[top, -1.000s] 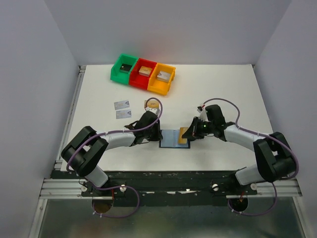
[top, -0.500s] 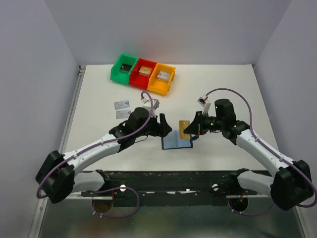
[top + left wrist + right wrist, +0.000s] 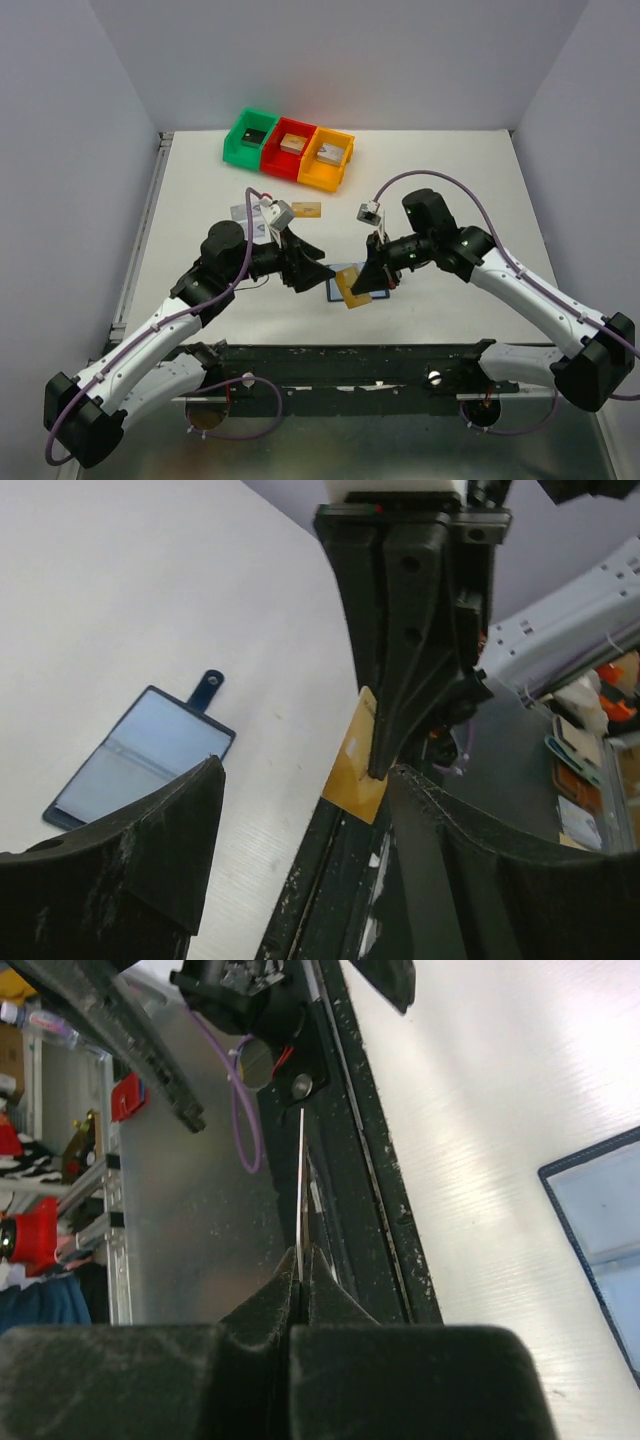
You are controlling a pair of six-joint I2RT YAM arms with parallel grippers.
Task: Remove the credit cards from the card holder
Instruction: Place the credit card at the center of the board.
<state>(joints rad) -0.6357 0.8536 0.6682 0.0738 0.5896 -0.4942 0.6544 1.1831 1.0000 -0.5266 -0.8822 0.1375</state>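
Observation:
The card holder lies open and flat near the table's front edge, navy blue with a greyish inside and a strap tab; it also shows in the left wrist view. My right gripper is shut on a tan-gold credit card, held in the air above the holder. That card hangs from the right fingers, and shows edge-on in the right wrist view. My left gripper hovers open and empty just left of the holder. Two silver cards and a tan-gold card lie on the table behind.
Green, red and orange bins stand in a row at the back, each with a small block inside. The black front rail runs along the table's front edge.
My left gripper has opened and lifted back from the holder. The right gripper has pulled the tan-gold card up out of the holder and swung it toward the front edge.

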